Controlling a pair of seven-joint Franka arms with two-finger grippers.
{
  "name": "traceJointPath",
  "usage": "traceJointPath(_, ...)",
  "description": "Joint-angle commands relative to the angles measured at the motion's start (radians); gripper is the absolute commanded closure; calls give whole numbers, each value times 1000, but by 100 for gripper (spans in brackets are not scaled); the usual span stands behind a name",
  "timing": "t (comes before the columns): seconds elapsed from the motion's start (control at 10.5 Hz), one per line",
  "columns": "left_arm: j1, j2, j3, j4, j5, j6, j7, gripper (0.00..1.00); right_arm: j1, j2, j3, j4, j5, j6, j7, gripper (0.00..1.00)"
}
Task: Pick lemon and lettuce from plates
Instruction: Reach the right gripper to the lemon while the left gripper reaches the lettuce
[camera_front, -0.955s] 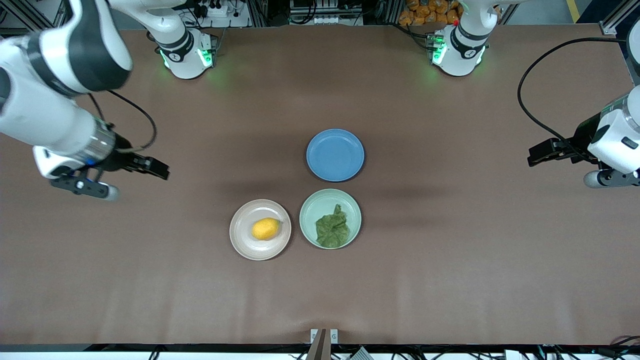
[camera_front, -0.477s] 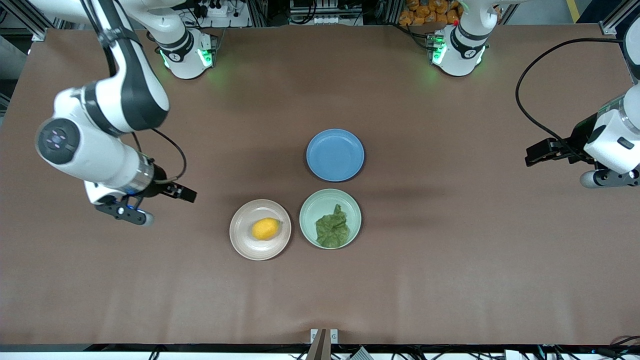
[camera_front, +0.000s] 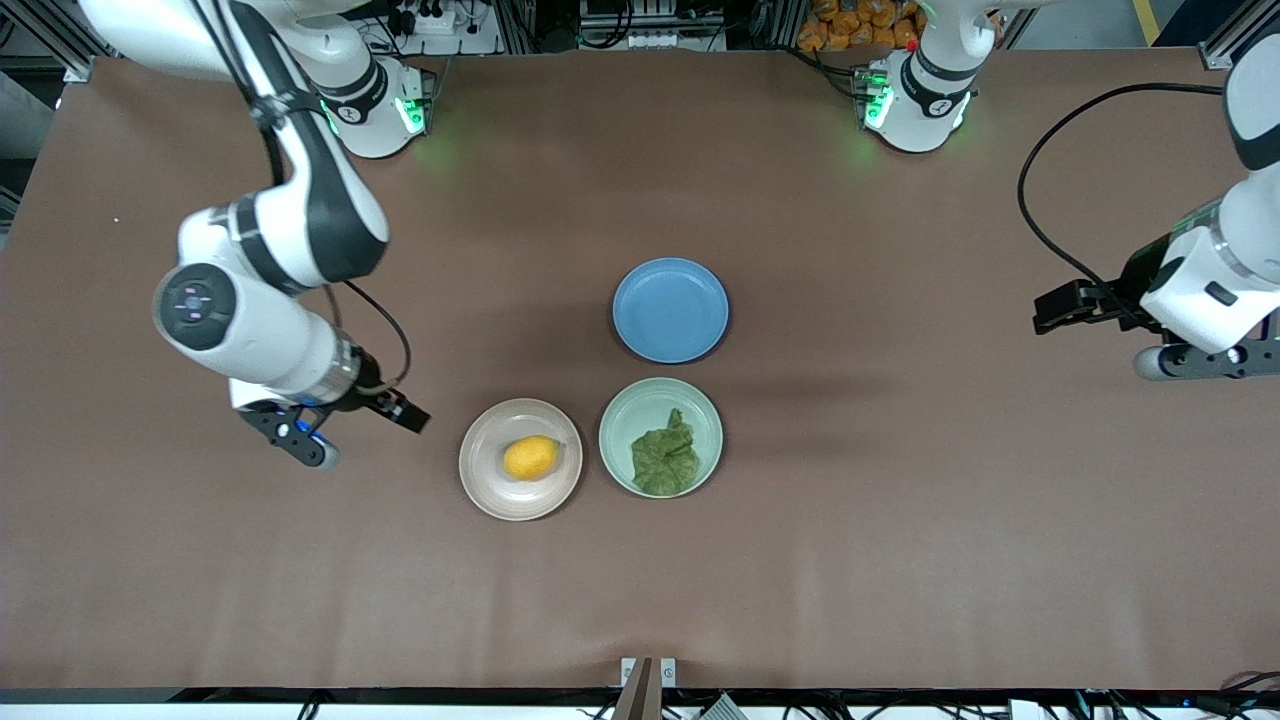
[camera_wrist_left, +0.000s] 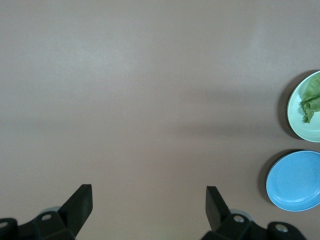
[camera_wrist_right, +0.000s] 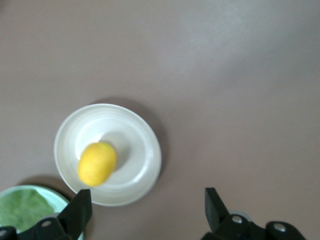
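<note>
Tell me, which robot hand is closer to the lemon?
Right. The right end effector hangs open over the table beside the lemon and its beige plate. The left end effector waits open near the left arm's end.

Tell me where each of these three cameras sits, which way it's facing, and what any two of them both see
Front view: high across the table, facing both bases; shows both arms, lemon, lettuce.
Left wrist view: on the left arm, looking down at bare table; open left gripper shows.
Right wrist view: on the right arm, looking down at the beige plate; open right gripper shows.
Shared: all three see the mint plate.
</note>
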Motion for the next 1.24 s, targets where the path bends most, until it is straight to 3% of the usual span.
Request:
traceJointPath(0.0,-36,26,-1,4,-22,4,23,0,43,144,-6,120,-81,43,221,0)
traceJointPath(0.57,-126,82,-1,4,-26,49,7,0,74,232,-6,195,-83,59,327,0)
traceJointPath(0.67,-143,96,-2,6,-28,58,7,0,87,247,-6,206,-83,92,432,0)
traceJointPath(1.15,-234,199,-7,4,-74,204,1,0,141,308,-6,212,-87,177,522,0)
